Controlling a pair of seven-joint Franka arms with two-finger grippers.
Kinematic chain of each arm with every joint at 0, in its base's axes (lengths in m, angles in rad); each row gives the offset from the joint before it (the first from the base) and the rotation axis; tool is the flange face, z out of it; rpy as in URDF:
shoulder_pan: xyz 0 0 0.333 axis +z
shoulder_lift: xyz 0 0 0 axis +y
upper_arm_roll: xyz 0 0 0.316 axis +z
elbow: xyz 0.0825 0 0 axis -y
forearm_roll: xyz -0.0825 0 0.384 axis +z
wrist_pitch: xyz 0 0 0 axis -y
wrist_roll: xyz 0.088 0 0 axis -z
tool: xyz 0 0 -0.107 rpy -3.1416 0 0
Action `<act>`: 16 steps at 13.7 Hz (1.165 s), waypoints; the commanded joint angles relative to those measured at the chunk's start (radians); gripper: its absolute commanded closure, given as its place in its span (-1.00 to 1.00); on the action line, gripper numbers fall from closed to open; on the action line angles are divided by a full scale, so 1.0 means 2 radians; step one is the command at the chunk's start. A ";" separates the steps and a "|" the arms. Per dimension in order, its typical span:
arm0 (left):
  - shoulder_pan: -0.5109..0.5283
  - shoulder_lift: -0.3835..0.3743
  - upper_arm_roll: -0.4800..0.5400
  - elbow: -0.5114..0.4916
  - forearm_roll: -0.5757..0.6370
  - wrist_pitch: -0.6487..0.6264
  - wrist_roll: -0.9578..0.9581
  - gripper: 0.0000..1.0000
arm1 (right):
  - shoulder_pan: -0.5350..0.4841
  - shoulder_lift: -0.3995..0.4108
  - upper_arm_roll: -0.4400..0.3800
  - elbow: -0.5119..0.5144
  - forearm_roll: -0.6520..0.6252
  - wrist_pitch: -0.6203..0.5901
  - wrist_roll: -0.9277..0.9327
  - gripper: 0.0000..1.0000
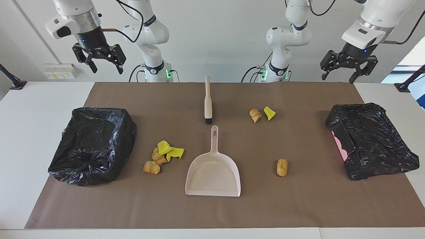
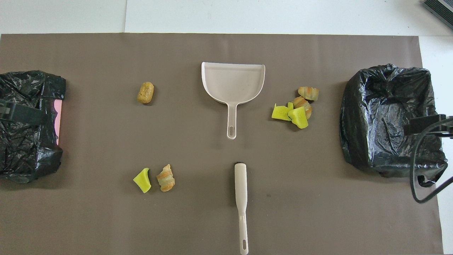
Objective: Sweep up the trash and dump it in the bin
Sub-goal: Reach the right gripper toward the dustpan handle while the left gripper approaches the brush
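The trash lies in three spots on the brown mat. A cluster of yellow wedges and orange-brown lumps (image 1: pixel 162 155) (image 2: pixel 295 108) sits beside the pale dustpan (image 1: pixel 214 172) (image 2: pixel 231 83), toward the right arm's end. A wedge and a lump (image 1: pixel 260 114) (image 2: pixel 155 179) lie nearer the robots, and a single lump (image 1: pixel 282 167) (image 2: pixel 145 92) lies farther out. The brush (image 1: pixel 208 99) (image 2: pixel 241 198) lies nearer the robots than the dustpan. Each end of the mat holds a black-bagged bin (image 1: pixel 66 156) (image 2: pixel 389 117), (image 1: pixel 372 139) (image 2: pixel 28 124). My right gripper (image 1: pixel 107 69) and left gripper (image 1: pixel 338 79) hang open and empty, high over the table.
The bin at the left arm's end is tilted and shows a pink side (image 1: pixel 338 144). White table (image 1: pixel 33 99) borders the mat on three sides. A black cable (image 2: pixel 424 177) hangs over the bin at the right arm's end.
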 commanded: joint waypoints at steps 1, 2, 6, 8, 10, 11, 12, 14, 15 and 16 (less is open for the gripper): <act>-0.002 -0.007 -0.001 -0.004 0.006 -0.001 0.004 -1.00 | -0.007 -0.011 0.002 -0.014 0.007 0.008 -0.014 -1.00; -0.002 -0.007 -0.001 -0.004 0.006 0.000 0.004 -1.00 | -0.007 -0.011 0.002 -0.014 0.007 0.008 -0.015 -1.00; -0.001 -0.007 -0.001 -0.005 0.006 -0.006 0.004 -1.00 | -0.007 -0.011 0.002 -0.014 0.007 0.007 -0.015 -1.00; -0.001 -0.007 -0.001 -0.005 0.005 -0.007 0.001 -1.00 | -0.005 -0.011 0.003 -0.014 0.007 0.006 -0.014 -1.00; -0.001 -0.016 -0.001 -0.015 0.005 -0.010 0.002 -1.00 | -0.005 -0.010 0.003 -0.011 0.009 0.001 -0.014 -1.00; -0.002 -0.020 -0.001 -0.022 0.005 -0.006 0.002 -1.00 | -0.005 -0.009 0.003 -0.011 0.009 0.001 -0.014 -1.00; -0.004 -0.023 -0.001 -0.030 0.005 -0.001 0.002 -1.00 | -0.002 -0.010 0.005 -0.011 0.009 -0.001 -0.014 -1.00; -0.004 -0.036 -0.003 -0.047 0.003 0.000 0.001 -1.00 | -0.002 -0.014 0.006 -0.017 0.007 -0.001 -0.014 -1.00; -0.010 -0.044 -0.008 -0.062 0.002 0.003 0.000 -1.00 | -0.001 -0.017 0.006 -0.022 0.007 0.003 -0.014 -1.00; -0.020 -0.054 -0.008 -0.081 0.002 0.008 -0.002 -1.00 | -0.001 -0.016 0.006 -0.025 0.006 0.003 -0.013 -1.00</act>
